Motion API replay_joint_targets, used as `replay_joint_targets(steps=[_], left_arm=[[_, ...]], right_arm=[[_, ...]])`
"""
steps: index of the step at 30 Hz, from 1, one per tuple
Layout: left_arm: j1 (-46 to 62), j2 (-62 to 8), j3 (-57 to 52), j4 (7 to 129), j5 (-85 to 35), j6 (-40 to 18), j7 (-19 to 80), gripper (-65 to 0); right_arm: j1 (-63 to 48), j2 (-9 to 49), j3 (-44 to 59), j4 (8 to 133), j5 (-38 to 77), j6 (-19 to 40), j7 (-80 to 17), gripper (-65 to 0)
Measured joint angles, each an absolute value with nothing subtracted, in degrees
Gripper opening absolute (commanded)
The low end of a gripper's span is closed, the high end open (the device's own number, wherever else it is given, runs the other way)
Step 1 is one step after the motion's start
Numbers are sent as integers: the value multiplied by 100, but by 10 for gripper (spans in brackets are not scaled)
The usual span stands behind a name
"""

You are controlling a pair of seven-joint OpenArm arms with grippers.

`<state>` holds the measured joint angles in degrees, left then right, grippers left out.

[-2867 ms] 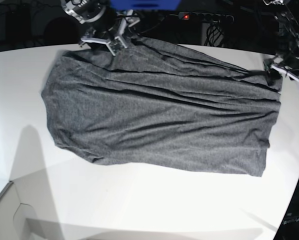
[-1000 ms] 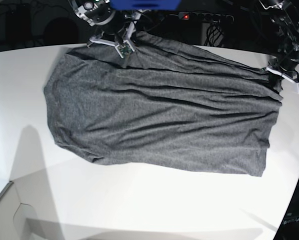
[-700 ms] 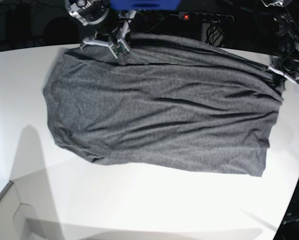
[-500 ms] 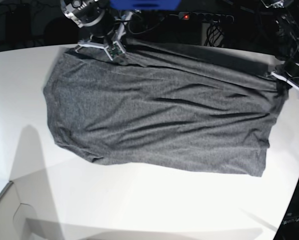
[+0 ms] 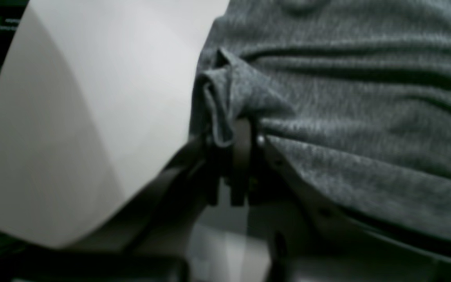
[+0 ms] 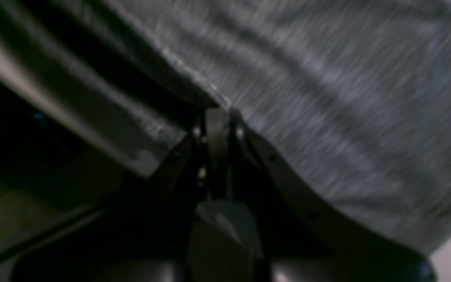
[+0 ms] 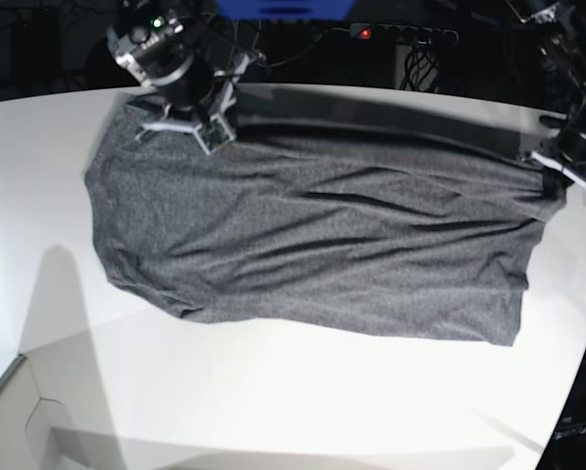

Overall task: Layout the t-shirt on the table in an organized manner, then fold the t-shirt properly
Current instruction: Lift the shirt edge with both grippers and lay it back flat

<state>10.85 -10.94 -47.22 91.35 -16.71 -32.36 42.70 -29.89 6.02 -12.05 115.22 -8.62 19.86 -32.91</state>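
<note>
Both pincers, left pincer [image 7: 553,174] and right pincer [image 7: 207,135], grip the t-shirt [image 7: 313,245]'s upper right corner and 12 o'clock edge; best pull evenly, flattening wrinkles on the table [image 7: 273,411].

No writing, label, brand, number or sign can be read anywhere in these views. The t-shirt [image 7: 313,245] is plain grey knit with no print or tag showing, and the table [image 7: 273,401] is bare white with no markings. Up at about one o'clock in the base view, a small red light [image 7: 365,32] glows on a dark strip beyond the table's far edge, but it carries no legible characters. At twelve o'clock a blue panel [image 7: 283,8] shows no lettering. Both wrist views are blurred, and nothing in them can be made out as text.
</note>
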Motion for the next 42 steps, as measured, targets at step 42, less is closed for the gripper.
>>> replay_joint_targets(steps=[42], left_arm=[[-1306,-1175,-4287,6777,-631,-3166,4200,-563]], right_arm=[[-919,679,-1201,10158,-904,2445,-3319,-650]])
